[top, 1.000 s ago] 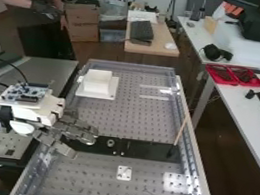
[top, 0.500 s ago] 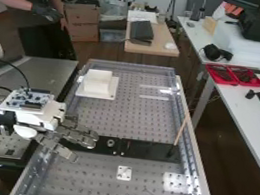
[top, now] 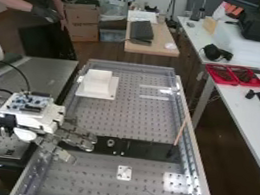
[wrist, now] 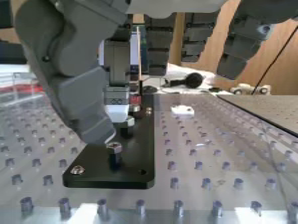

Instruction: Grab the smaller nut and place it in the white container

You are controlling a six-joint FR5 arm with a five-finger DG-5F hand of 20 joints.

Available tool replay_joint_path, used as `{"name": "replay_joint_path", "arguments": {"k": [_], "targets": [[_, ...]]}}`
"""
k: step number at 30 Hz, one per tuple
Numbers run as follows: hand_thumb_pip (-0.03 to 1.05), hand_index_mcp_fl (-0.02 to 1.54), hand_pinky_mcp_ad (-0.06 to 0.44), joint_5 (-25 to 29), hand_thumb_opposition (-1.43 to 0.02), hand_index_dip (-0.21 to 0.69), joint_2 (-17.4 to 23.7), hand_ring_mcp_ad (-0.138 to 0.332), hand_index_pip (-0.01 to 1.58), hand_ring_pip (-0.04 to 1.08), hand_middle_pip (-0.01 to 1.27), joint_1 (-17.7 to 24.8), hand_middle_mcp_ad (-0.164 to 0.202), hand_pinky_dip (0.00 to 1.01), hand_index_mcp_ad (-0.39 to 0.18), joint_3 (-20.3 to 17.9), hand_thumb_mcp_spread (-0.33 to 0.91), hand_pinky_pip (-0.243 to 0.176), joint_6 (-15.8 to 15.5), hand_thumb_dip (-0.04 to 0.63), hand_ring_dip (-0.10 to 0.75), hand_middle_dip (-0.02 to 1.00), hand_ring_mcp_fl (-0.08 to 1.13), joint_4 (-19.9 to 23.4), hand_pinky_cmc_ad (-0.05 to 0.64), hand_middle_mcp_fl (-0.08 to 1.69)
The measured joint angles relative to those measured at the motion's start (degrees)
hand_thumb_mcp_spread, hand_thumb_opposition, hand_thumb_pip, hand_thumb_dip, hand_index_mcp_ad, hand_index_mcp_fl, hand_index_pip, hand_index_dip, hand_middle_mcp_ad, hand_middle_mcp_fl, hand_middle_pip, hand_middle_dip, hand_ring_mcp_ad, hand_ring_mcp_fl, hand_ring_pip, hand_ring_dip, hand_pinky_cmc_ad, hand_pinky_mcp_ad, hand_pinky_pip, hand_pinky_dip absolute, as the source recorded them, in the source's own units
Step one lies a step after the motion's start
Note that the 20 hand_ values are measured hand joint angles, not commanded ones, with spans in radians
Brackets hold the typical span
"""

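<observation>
In the high view the hand (top: 76, 137) is over the left end of the black bar (top: 145, 150), its fingers extended and open. The bearing (top: 110, 143) stands just beyond the fingertips. Farther back sits the white container (top: 98, 82) on its white base. The wrist view has the hand (wrist: 83, 95) above the bar (wrist: 143, 165), with a thick grey digit slanting down close beside the smaller nut (wrist: 114, 147), which rests on a dark post. Behind that, the larger nut (wrist: 128, 122) is partly hidden near a pale fingertip (wrist: 117, 112). Nothing is held.
A thin wooden stick (top: 180, 133) rises from the bar's right part. A small white plate (top: 124, 173) lies on the perforated bench (top: 98, 182) in front of the bar. Raised metal rails (top: 197, 163) border the bench.
The hand has shifted slightly toward the bench's near end and lower in the high view, its fingers still extended. The container and the bearing have stayed put.
</observation>
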Motion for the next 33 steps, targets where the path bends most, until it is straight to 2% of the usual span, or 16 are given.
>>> {"name": "replay_joint_path", "arguments": {"k": [22, 33], "targets": [[0.65, 0.14, 0.295, 0.33, -0.87, 0.077, -1.11, 0.122, 1.5, 0.09, 0.12, 0.26, 0.049, 0.21, -0.173, -0.79, 0.46, -0.012, -3.17, 0.253, 0.082, 0.24, 0.0, 2.21, 0.38, 0.14], [0.65, 0.1, 0.295, 0.86, -0.87, 0.077, -1.36, 0.122, 1.51, 0.09, 0.12, 0.39, 0.049, 0.23, -0.178, -0.62, 0.46, -0.012, -3.01, 0.253, 0.082, 0.24, 0.0, 2.27, 0.38, 0.14]]}}
